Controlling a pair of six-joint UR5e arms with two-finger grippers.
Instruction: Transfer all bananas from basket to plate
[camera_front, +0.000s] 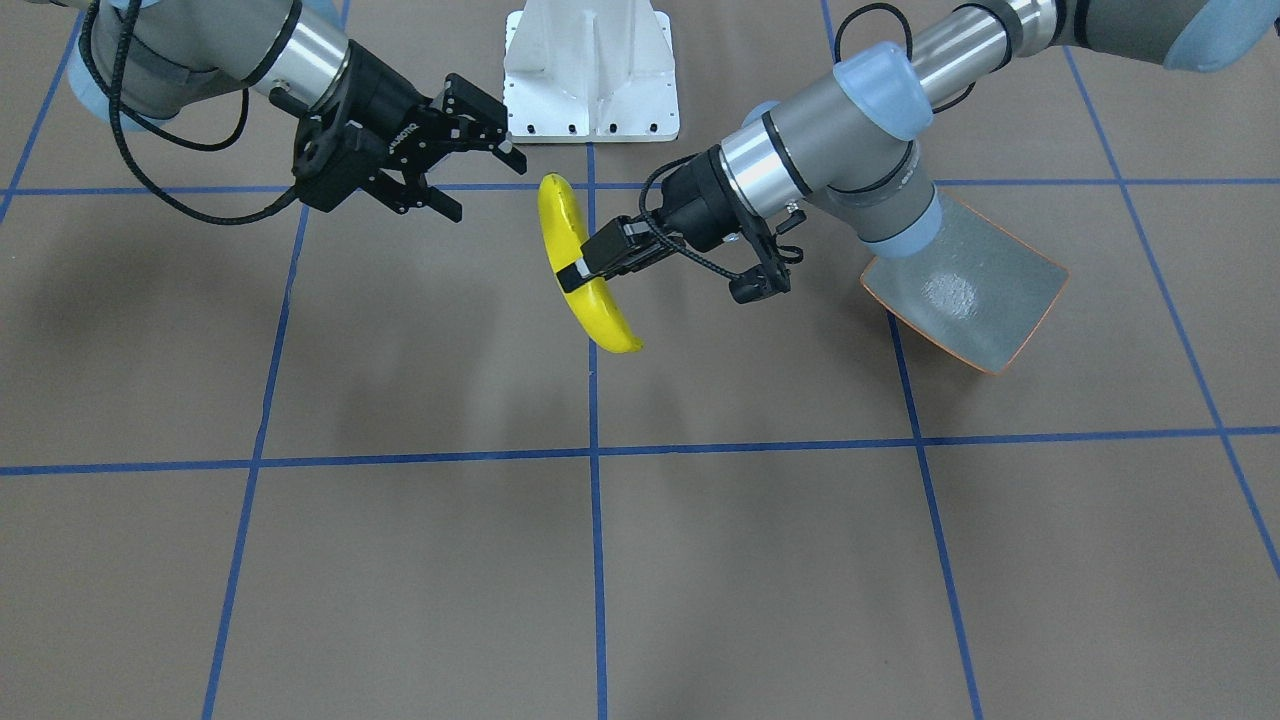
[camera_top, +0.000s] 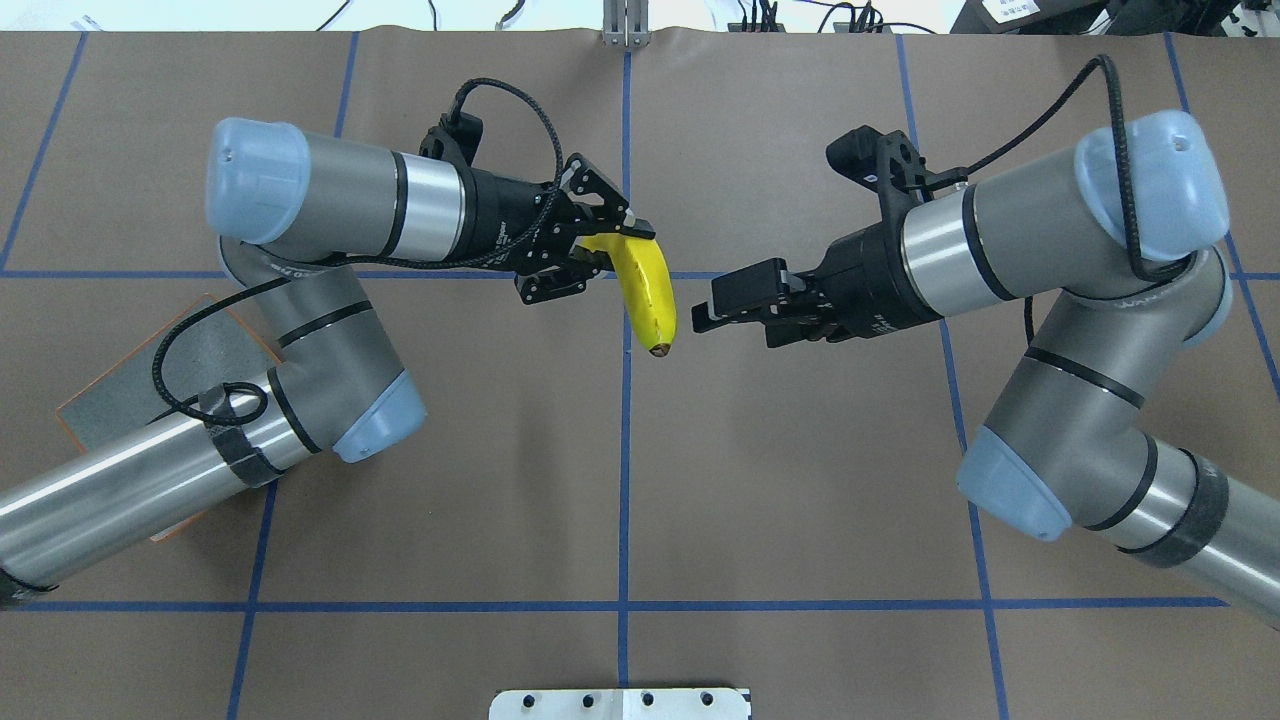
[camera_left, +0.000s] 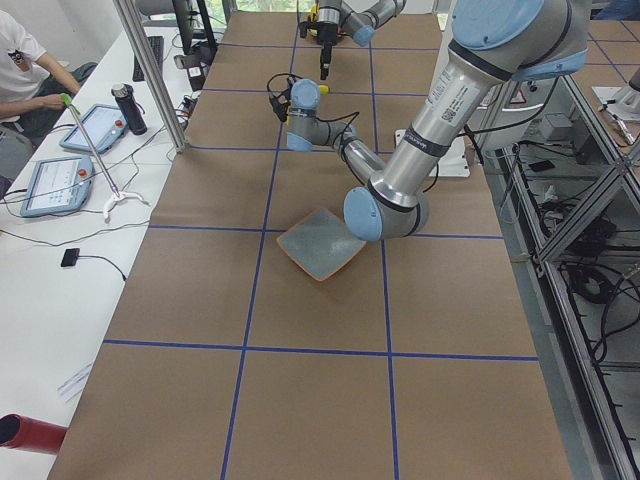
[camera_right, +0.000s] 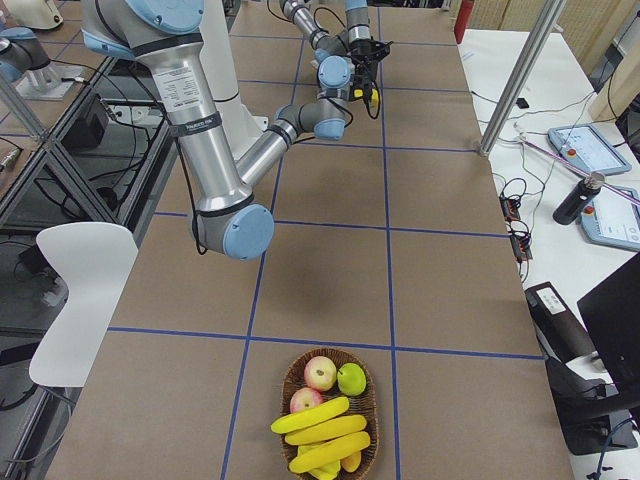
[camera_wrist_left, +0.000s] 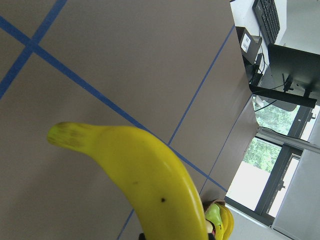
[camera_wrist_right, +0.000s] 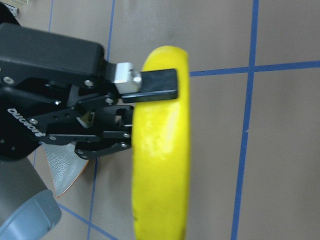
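While the left claw (camera_top: 615, 250) grips one banana (camera_top: 650, 295) above the tabletop's (camera_top: 800, 480) middle, the fruit's long axis follows the centre blue line (camera_top: 624, 480), dark tip toward the robot. The right claw (camera_top: 708, 308), spread and empty, faces it, near but apart. The plate (camera_front: 985, 290) lies well apart, partly under the left arm (camera_top: 330, 330). Three bananas (camera_right: 320, 432) lie in the basket (camera_right: 284, 385).

Bright, even light; soft shadows
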